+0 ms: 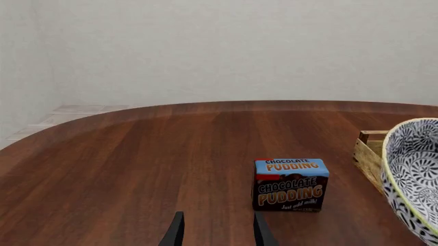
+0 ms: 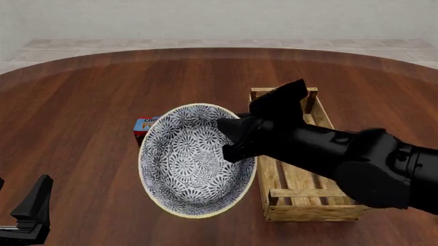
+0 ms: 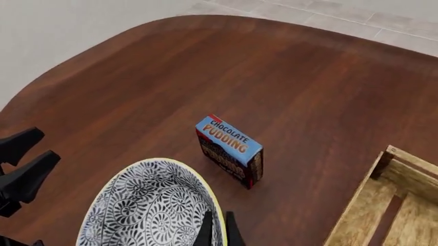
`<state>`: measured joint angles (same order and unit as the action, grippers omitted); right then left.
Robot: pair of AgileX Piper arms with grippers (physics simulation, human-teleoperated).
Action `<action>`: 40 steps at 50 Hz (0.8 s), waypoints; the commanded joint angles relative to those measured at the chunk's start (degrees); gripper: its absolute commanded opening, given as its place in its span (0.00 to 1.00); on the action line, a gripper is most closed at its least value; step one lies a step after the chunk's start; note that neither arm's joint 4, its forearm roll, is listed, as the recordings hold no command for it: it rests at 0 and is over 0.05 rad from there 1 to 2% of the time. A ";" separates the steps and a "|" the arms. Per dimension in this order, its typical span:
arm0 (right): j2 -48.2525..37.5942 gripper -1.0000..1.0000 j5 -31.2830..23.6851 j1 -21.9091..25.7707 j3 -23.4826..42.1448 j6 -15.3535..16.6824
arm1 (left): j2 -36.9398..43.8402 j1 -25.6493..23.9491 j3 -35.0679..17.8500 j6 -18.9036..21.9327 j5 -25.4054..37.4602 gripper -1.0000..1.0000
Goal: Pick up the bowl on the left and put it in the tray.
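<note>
The bowl (image 2: 195,164) is held off the desk (image 2: 89,102), tilted, with its patterned inside facing the front camera. The right fingers (image 3: 217,230) are closed narrow on its rim, one inside and one outside the wall, as the right wrist view shows. The bowl hangs out from the fingers on the side away from the tray (image 2: 298,197), overlapping only the tray's near long wall in the front view. The pudding box (image 3: 231,150) stands on the desk beyond the bowl, apart from it.

The left fingers (image 1: 217,230) are open and empty, low over the desk, well apart from the bowl.

Risks from here, as judgement:
- Rim pinch is a small contact; a heavy tilted bowl may rotate or slip between the fingers.
- The bowl's lower edge may strike the tray's side wall if carried across too low.
- Release while tilted could leave the bowl propped on a rail or rolling out.
</note>
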<state>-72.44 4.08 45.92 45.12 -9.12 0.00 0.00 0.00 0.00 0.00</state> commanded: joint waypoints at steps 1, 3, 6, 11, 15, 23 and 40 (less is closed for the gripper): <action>2.71 0.00 -0.56 -1.86 0.00 -0.51 | 0.00 0.00 0.00 0.00 0.00 1.00; 3.28 0.00 -0.73 -1.99 -0.04 -0.49 | 0.00 0.00 0.00 0.00 0.00 1.00; 4.00 0.00 -1.01 -2.19 -0.09 -0.62 | 0.00 0.00 0.00 0.00 0.00 1.00; 5.46 0.00 -1.35 -3.14 -0.42 -1.11 | 0.00 0.00 0.00 0.00 0.00 1.00; 6.15 0.00 -1.54 -3.85 -0.49 -1.31 | 0.00 0.00 0.00 0.00 0.00 1.00; 7.07 0.00 -1.52 -4.96 -0.80 -1.98 | 0.00 0.00 0.00 0.00 0.00 1.00; 8.36 0.00 -0.72 -9.24 -1.68 -3.83 | 0.00 0.00 0.00 0.00 0.00 1.00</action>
<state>-65.19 2.92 39.03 43.64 -11.48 0.00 0.00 0.00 0.00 0.00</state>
